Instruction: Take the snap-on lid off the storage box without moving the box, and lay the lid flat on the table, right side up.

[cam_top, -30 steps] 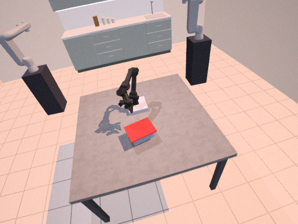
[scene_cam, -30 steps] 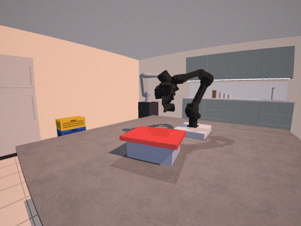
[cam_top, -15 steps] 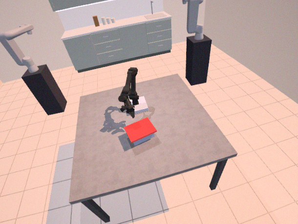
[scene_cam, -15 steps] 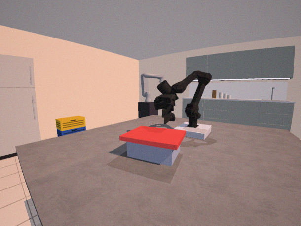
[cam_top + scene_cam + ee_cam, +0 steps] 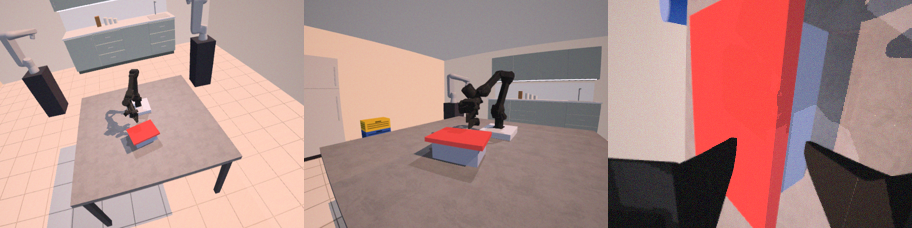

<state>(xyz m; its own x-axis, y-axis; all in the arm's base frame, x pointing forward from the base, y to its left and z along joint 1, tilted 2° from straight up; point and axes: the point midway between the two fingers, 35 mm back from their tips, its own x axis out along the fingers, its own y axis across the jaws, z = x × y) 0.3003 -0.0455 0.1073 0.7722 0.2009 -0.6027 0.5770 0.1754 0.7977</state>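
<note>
Grey-brown table (image 5: 179,154) (image 5: 503,191). The gripper (image 5: 136,121) (image 5: 469,127) (image 5: 771,142), jaws spread and holding nothing, stands near the arm-side long edge of the red lid (image 5: 143,132) (image 5: 458,138) (image 5: 748,75), seated on the blue box (image 5: 145,143) (image 5: 453,153) (image 5: 805,95). Closing across that overhanging rim probably comes next.

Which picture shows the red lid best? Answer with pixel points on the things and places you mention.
The exterior view. There you see the red lid (image 5: 143,132) (image 5: 458,137) (image 5: 743,75) whole, its top and two edges, sitting on the blue box (image 5: 145,143) (image 5: 454,153) (image 5: 805,75). The top view shows all of its top, but smaller. The wrist view looks close up, but the picture's edge cuts it off.
</note>
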